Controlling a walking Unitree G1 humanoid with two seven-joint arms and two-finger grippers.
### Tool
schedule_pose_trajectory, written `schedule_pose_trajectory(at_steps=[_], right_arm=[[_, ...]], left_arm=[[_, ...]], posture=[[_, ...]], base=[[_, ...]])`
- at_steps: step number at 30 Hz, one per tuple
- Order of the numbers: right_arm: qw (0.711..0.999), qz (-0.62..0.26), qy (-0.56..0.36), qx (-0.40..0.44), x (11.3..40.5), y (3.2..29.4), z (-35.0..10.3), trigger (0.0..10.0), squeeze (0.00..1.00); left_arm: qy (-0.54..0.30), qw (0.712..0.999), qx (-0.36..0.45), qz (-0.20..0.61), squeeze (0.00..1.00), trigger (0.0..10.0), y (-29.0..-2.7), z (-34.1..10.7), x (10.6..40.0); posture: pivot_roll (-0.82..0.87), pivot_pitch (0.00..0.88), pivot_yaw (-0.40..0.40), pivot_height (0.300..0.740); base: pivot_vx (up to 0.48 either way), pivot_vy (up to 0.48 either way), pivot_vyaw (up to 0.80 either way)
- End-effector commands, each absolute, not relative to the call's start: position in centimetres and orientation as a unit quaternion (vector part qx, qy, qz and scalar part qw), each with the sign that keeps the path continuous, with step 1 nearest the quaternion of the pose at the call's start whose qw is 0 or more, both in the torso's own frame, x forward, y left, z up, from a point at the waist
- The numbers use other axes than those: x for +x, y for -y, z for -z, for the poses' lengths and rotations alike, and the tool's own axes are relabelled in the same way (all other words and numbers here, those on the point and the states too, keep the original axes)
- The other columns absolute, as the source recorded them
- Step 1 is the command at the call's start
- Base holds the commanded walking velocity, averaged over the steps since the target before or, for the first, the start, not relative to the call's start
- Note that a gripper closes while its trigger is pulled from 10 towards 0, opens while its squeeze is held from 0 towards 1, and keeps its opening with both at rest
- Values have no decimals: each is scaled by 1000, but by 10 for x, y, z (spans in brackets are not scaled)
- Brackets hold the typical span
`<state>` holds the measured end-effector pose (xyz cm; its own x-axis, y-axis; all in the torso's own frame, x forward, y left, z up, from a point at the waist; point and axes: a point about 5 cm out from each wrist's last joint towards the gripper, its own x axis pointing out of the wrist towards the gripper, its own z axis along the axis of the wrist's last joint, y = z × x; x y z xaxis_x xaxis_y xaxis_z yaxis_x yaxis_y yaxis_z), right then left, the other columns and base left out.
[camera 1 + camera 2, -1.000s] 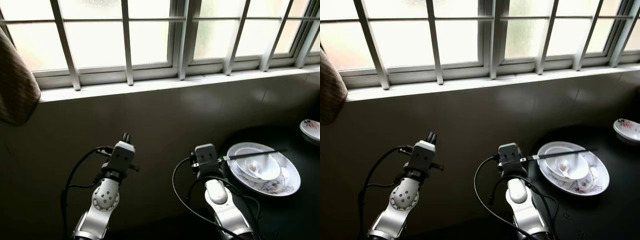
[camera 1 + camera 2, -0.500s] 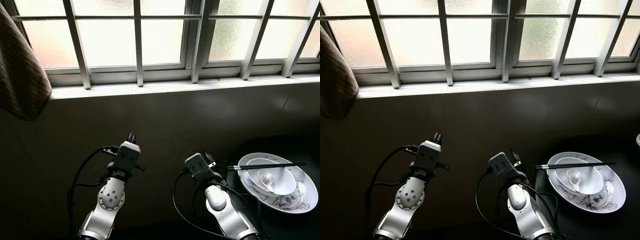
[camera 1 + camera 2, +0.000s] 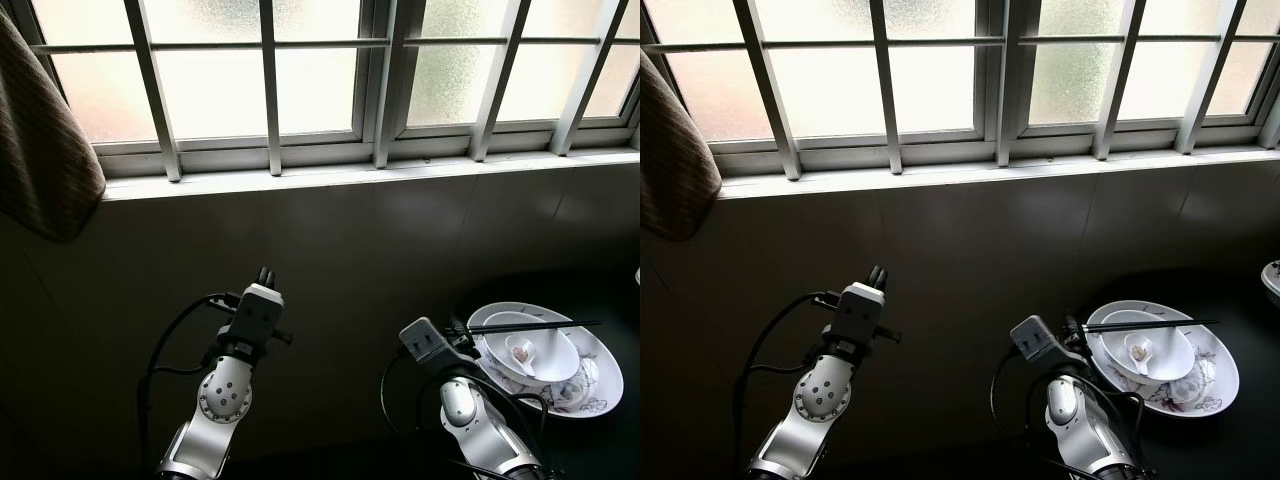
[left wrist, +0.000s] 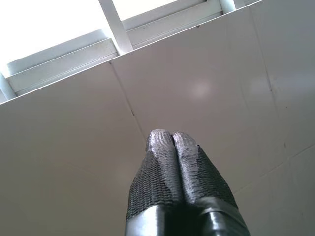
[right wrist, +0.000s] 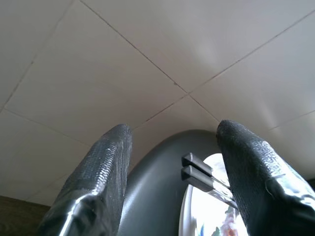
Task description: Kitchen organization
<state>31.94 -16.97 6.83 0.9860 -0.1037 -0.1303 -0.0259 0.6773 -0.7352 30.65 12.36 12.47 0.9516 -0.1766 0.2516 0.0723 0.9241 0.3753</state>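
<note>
Here right gripper [image 5: 172, 147] gapes near chopsticks [image 5: 202, 178]

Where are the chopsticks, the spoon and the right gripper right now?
chopsticks [image 3: 540, 324], left eye view, mid-shaft across the bowl.
spoon [image 3: 1137, 349], right eye view, its scoop inside the bowl.
right gripper [image 5: 174, 147], right wrist view, the gap between its open fingertips, facing the chopstick ends.

A white plate [image 3: 600, 385] with a faint grey-and-pink floral pattern holds a plain white bowl [image 3: 560, 352] and a white spoon [image 3: 521, 350]. Black chopsticks [image 3: 540, 324] lie across them. The table [image 3: 600, 440] is dark grey to black. The wall tiles [image 4: 206, 88] are off-white, the window frame [image 3: 380, 150] white with frosted panes. A brown, finely striped cloth [image 3: 40, 160] hangs nearby. Both arms are silver with black fingers [image 5: 103, 172].
</note>
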Motion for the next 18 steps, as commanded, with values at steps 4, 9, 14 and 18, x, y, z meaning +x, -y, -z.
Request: schedule_pose_trajectory(at_steps=[4, 9, 14, 18], right_arm=[[913, 11, -55, -405, 327, 171, -75, 10000, 0], [899, 8, -59, -433, 330, 179, -73, 10000, 0], [890, 8, -61, -451, 332, 185, -73, 10000, 0], [890, 5, -82, -449, 332, 189, -67, 10000, 0]], left_arm=[[136, 971, 185, 63, 0, 10000, -124, -123, 307], [136, 971, 185, 65, 0, 10000, -123, -123, 307], [136, 971, 186, 63, 0, 10000, -125, -123, 307], [135, 971, 186, 63, 0, 10000, -125, -122, 307]], posture=[[12, 0, -2, 740], [14, 0, -3, 740], [18, 0, -6, 740], [22, 0, -8, 740]], base=[[0, 0, 0], [0, 0, 0], [0, 0, 0], [0, 0, 0]])
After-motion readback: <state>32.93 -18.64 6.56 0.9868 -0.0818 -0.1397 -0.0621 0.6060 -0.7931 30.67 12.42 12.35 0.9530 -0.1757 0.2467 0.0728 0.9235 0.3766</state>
